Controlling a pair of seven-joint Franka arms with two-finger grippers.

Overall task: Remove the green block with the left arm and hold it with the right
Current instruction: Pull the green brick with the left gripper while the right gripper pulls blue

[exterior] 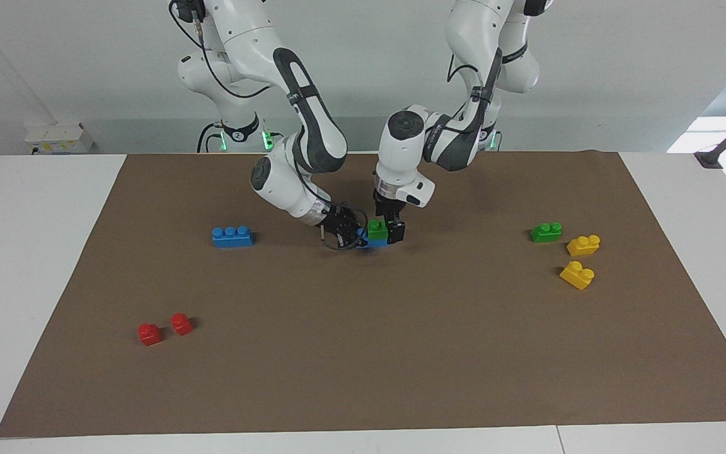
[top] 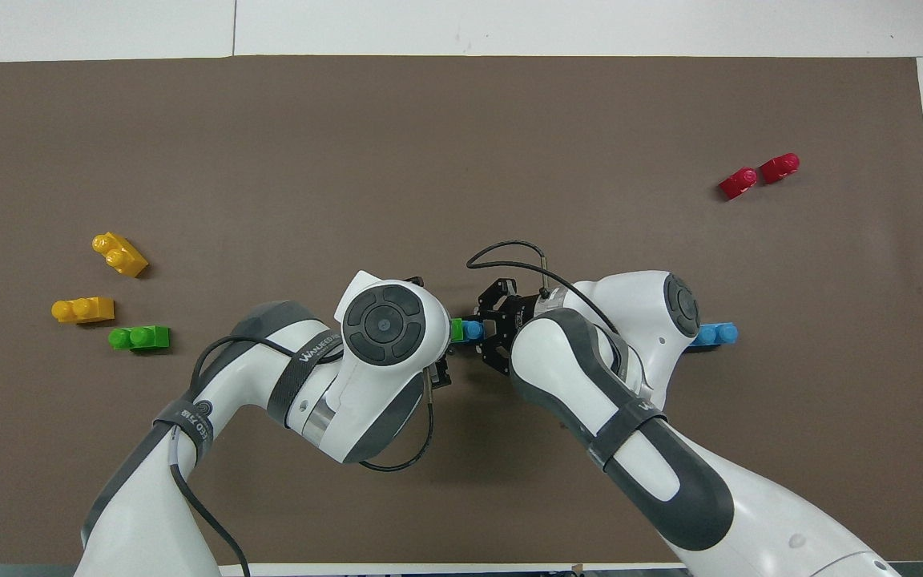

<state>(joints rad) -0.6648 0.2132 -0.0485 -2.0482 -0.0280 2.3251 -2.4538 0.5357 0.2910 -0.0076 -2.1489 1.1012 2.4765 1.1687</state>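
A green block [exterior: 377, 228] sits on top of a small blue brick [exterior: 369, 243] at the middle of the brown mat. My left gripper [exterior: 386, 232] comes down from above and is open at the green block. My right gripper [exterior: 353, 237] reaches in low from the side and is shut on the blue brick under it. In the overhead view only a sliver of the green block [top: 456, 330] and the blue brick [top: 473, 330] shows between the two wrists; the right gripper [top: 487, 336] shows there, the left one is hidden under its own wrist.
A second green block [exterior: 546, 232] and two yellow bricks [exterior: 583, 244] [exterior: 577, 274] lie toward the left arm's end. A blue three-stud brick [exterior: 232, 236] and two red pieces [exterior: 149, 333] [exterior: 181, 323] lie toward the right arm's end.
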